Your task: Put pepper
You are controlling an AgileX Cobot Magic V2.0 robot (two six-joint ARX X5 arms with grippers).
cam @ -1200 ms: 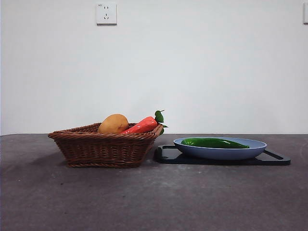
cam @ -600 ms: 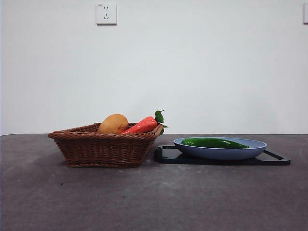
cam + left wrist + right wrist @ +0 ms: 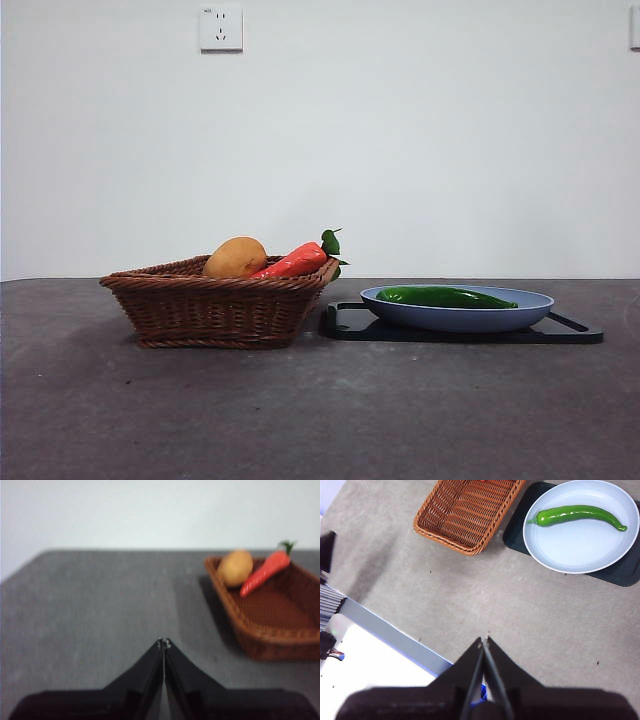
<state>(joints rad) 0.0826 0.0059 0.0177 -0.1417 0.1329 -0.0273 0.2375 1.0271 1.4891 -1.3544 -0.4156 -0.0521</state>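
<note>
Currently, the left gripper (image 3: 163, 642) is hanging above bare grey table (image 3: 320, 410) with its two black jaws pressed together, holding nothing; the wicker basket (image 3: 270, 612) is lying ahead of it and to one side. The right gripper (image 3: 484, 640) is likewise hanging with its jaws closed tip to tip and empty, high over the table near its front edge, well apart from the pepper (image 3: 577, 515). Neither gripper is showing in the front view. In that view, the wicker basket (image 3: 215, 305) is sitting on the table at left centre, carrying a yellow-brown potato (image 3: 236, 258) and a red-orange carrot (image 3: 295, 262) whose green leaves are projecting over the basket's right rim. Just beside the basket, on its right, a black tray (image 3: 575, 330) is lying flat, and a pale blue plate (image 3: 455, 315) is resting on it. The pepper (image 3: 445, 297) is lying lengthwise in the plate, glossy dark green. Behind everything a white wall is standing, bearing a socket (image 3: 221, 28) high up at left.
</note>
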